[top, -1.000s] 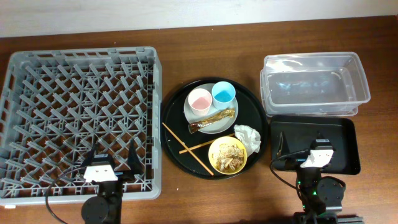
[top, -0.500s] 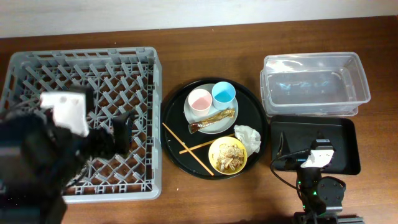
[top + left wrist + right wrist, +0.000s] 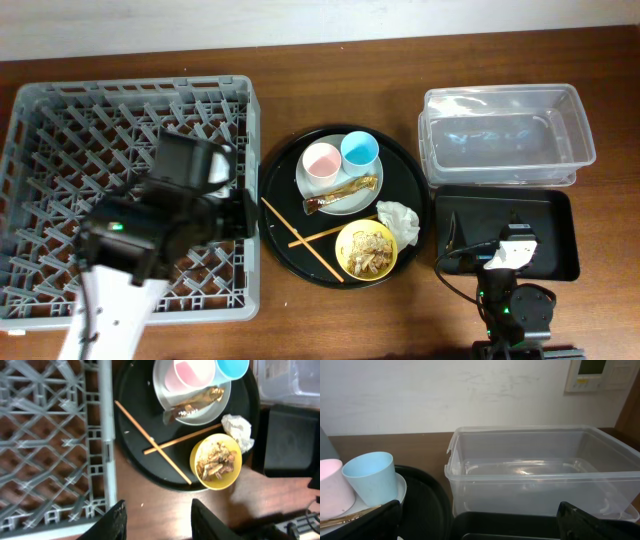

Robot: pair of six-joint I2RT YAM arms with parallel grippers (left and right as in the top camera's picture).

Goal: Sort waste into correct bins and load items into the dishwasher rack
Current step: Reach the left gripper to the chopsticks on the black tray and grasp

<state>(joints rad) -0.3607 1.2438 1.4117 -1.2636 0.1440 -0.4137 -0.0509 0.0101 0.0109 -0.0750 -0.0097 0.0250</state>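
Observation:
My left gripper [image 3: 156, 505] hangs part open and empty over the right edge of the grey dishwasher rack [image 3: 50, 435], left of the yellow bowl [image 3: 192, 457] of food scraps [image 3: 216, 460]. Overhead, the left arm [image 3: 165, 215] reaches across the rack [image 3: 60, 130]. A pink cup [image 3: 321, 162], a blue cup [image 3: 359, 150] and a gold wrapper [image 3: 342, 192] sit on the pale plate [image 3: 303, 180]. Crossed chopsticks [image 3: 300, 235] and a white napkin [image 3: 400, 222] lie beside the bowl. My right gripper [image 3: 479, 507] rests open over the shallow black tray [image 3: 560, 215], facing the clear tub [image 3: 545, 475].
The plate, bowl, napkin and chopsticks all lie on a large round black tray [image 3: 280, 180] between the rack and the bins. The clear tub [image 3: 500, 92] stands behind the shallow black tray at the right. A wall runs along the table's far edge.
The left arm has lifted from its rest at the rack's front edge and swung over the rack toward the round tray. Its jaws have narrowed. The right arm has not moved.

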